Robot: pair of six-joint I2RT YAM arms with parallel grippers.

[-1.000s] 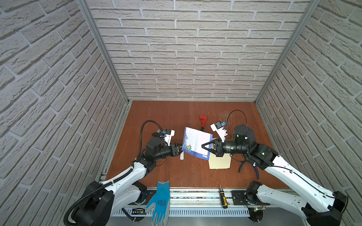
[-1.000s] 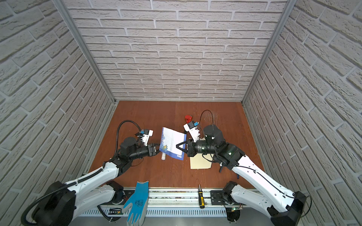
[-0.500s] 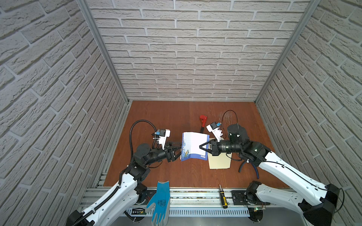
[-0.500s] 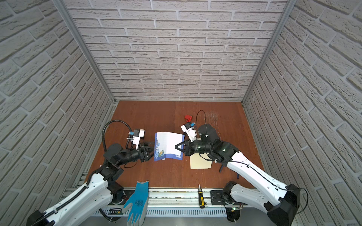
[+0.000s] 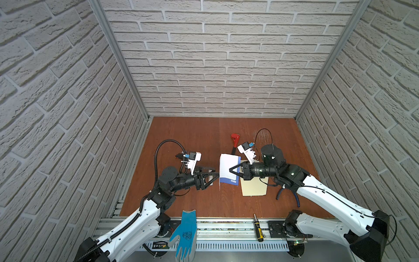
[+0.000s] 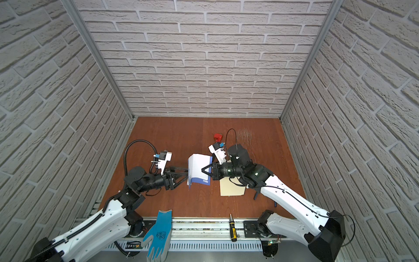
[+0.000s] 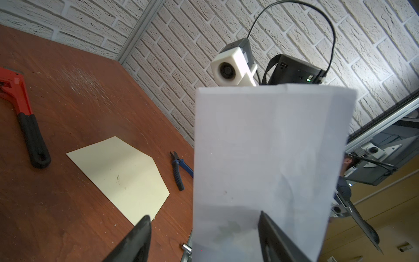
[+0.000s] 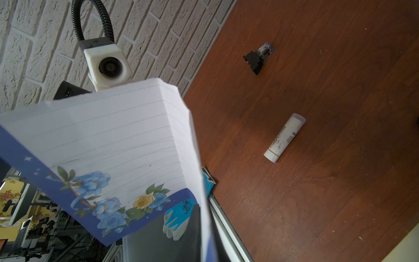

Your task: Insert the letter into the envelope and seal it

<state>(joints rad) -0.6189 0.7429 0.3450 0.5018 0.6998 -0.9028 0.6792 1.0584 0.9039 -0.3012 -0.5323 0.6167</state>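
- Both top views look from high above the near edge, steeply down onto the reddish-brown wooden tabletop [image 5: 181, 140]. They face the far white brick-patterned wall [image 5: 215, 56] from well back and share almost the whole scene, slightly shifted sideways.
- The left wrist view sits low and close behind the plain back of the white blue-bordered paper letter [image 7: 260, 147], facing the white box-shaped right wrist camera [image 7: 229, 70].
- The right wrist view looks the opposite way, very near the letter's lined face, towards the white box-shaped left wrist camera [image 8: 108, 65].
- All four views share the letter. The pale cream paper envelope [image 7: 122, 172] shows in the left wrist view and in both top views.
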